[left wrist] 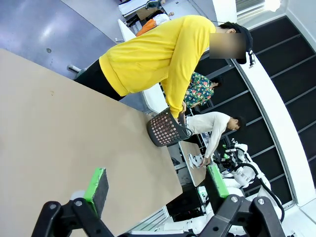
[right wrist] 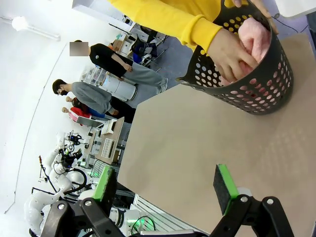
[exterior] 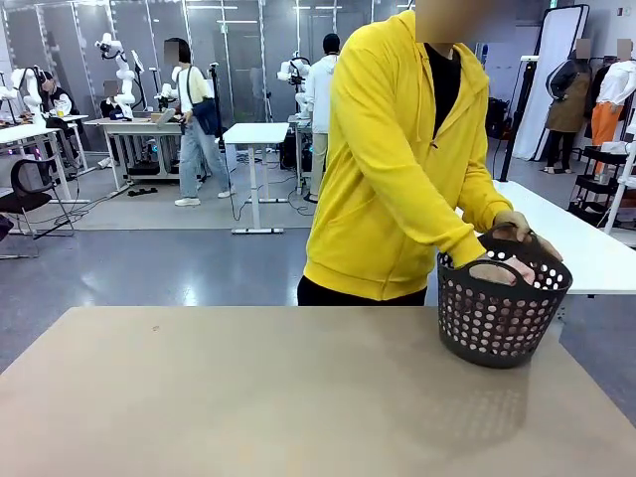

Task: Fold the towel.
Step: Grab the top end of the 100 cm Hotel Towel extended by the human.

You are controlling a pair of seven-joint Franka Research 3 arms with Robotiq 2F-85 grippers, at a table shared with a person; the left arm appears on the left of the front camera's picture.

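Note:
A light pink towel [right wrist: 257, 42] lies bunched inside a black perforated basket [exterior: 502, 310] at the table's far right; its pink also shows through the basket rim [exterior: 517, 270]. A person in a yellow hoodie [exterior: 397, 149] stands at the far side with one hand on the basket's rim, the other in it on the towel. In the left wrist view the basket [left wrist: 165, 129] sits far off at the table's edge. My left gripper [left wrist: 157, 185] is open above the bare table with nothing between its green pads. My right gripper [right wrist: 165, 183] is open too, short of the basket.
The tan table [exterior: 248, 397] stretches wide in front of the basket. A white table [exterior: 586, 243] stands behind the basket on the right. Other people, tables and a chair [exterior: 25, 194] are far back in the room.

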